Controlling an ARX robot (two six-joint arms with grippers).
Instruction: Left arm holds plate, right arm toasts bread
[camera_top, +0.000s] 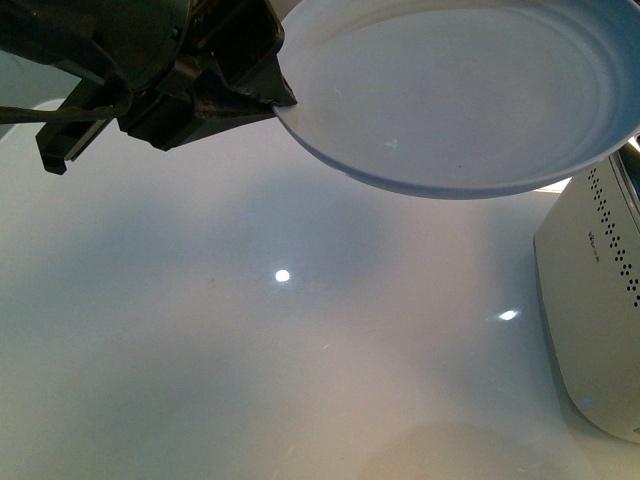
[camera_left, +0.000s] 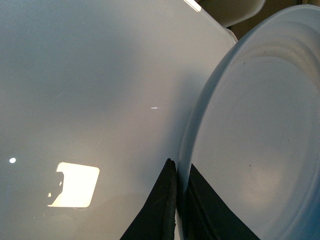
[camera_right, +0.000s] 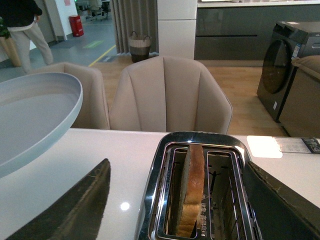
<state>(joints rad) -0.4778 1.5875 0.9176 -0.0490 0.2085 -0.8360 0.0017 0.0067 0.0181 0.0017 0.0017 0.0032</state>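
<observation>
Pale bluish-white, the plate (camera_top: 460, 100) hangs above the bench (camera_top: 250, 350), its rim pinched by your left gripper (camera_top: 283, 97). The bread (camera_right: 192, 190) stands upright in the toaster (camera_right: 160, 165) toward the bench's right edge, and your right gripper (camera_right: 176, 164) is spread wide either side of it. Open white surface runs toward the left edge.

Left fingers (camera_left: 160, 212) pinched nearly together, right fingers (camera_right: 75, 210) spread wide apart.

plate (camera_top: 450, 100) x1 | bread slice (camera_right: 192, 190) x1 | toaster (camera_right: 200, 138) x1, slots x2 | armchairs (camera_right: 170, 95) x2 | washing machine (camera_right: 285, 65) x1 | basket (camera_right: 139, 45) x1 | person (camera_right: 25, 30) x1
</observation>
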